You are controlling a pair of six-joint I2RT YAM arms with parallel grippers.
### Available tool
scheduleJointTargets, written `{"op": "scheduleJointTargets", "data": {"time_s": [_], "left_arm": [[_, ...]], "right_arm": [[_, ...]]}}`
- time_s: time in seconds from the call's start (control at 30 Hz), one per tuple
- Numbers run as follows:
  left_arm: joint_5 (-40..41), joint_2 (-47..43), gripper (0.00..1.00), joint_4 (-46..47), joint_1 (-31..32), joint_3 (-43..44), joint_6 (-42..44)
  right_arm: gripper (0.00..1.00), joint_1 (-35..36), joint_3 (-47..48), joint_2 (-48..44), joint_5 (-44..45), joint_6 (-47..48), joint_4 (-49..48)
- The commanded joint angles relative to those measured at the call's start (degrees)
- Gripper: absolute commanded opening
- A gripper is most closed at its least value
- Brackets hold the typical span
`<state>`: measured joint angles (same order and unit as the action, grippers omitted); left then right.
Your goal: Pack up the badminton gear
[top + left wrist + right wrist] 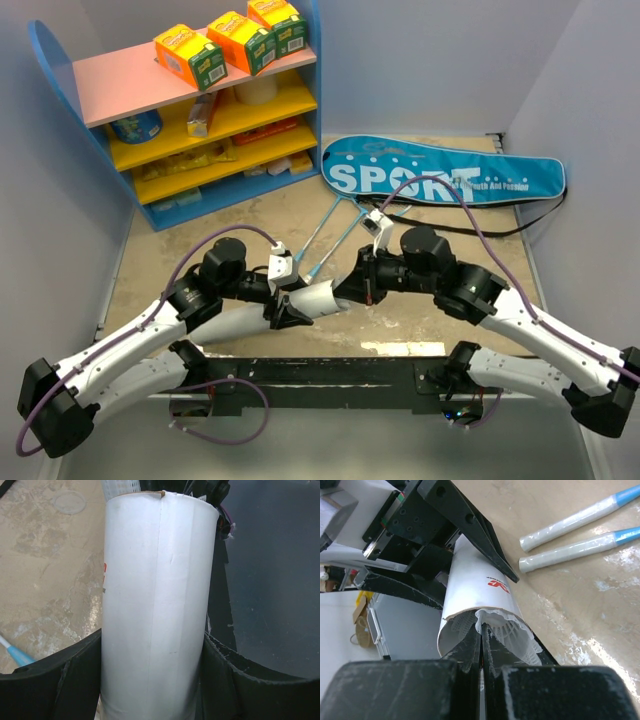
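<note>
Above mid-table, the left gripper [152, 692] clamps the white tube [157, 580] around its body. The right gripper [481, 650], fingers pressed together, pinches a shuttlecock [512, 632] by its lacy skirt at the tube's mouth. It looks featherweight and crushable, so hold that rim gently. Rackets [335, 232] and bag [440, 175] lie beyond.

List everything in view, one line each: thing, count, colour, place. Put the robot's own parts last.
shelf unit: one, blue with pink top and yellow shelves, far left.
boxes: three, orange-green, on the shelf unit's top.
packets: several, mixed colours, on the yellow shelves.
bag: one, blue, lettered SPORT, flat at far right.
rackets: two, light-blue shafts, white handles, lying between bag and arms.
tube: one, white, in the left hand.
shuttlecock: one seen, white, at the tube's open end.
table: one, beige.
left hand: black, closed around the tube.
right hand: black, shut, pinching the shuttlecock's skirt.
</note>
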<state>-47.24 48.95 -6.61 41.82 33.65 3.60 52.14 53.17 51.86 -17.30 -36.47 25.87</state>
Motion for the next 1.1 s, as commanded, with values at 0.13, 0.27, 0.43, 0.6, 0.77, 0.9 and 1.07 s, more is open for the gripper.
{"op": "scheduleJointTargets", "data": {"time_s": [0.13, 0.27, 0.43, 0.6, 0.77, 0.9, 1.07], "left_arm": [[-3.12, -1.93, 0.00, 5.56, 0.36, 1.16, -0.43], [-3.12, -1.93, 0.00, 5.64, 0.36, 1.16, -0.52], [-2.94, -2.01, 0.00, 5.65, 0.36, 1.16, -0.52], [-2.59, -2.10, 0.00, 5.64, 0.36, 1.16, -0.52], [-2.68, -2.10, 0.00, 5.65, 0.36, 1.16, -0.61], [-2.68, -2.10, 0.00, 5.56, 0.28, 1.16, -0.52], [-2.50, -2.10, 0.00, 5.56, 0.36, 1.16, -0.52]], "right_arm": [[0.00, 1.12, -9.20, -0.17, -3.97, -5.71, -17.06], [0.00, 3.57, -12.38, 0.52, -3.10, -9.05, -23.92], [0.00, 7.88, -13.44, 3.42, -0.63, -10.90, -27.62], [0.16, 8.94, -12.83, 3.96, 1.73, -10.91, -26.58], [0.59, 8.86, -10.72, -0.34, 6.65, -9.59, -17.35], [0.66, 8.86, -9.05, -5.52, 10.17, -9.06, -11.99], [0.71, 8.86, -6.77, -11.68, 16.58, -8.97, -3.56]]}}
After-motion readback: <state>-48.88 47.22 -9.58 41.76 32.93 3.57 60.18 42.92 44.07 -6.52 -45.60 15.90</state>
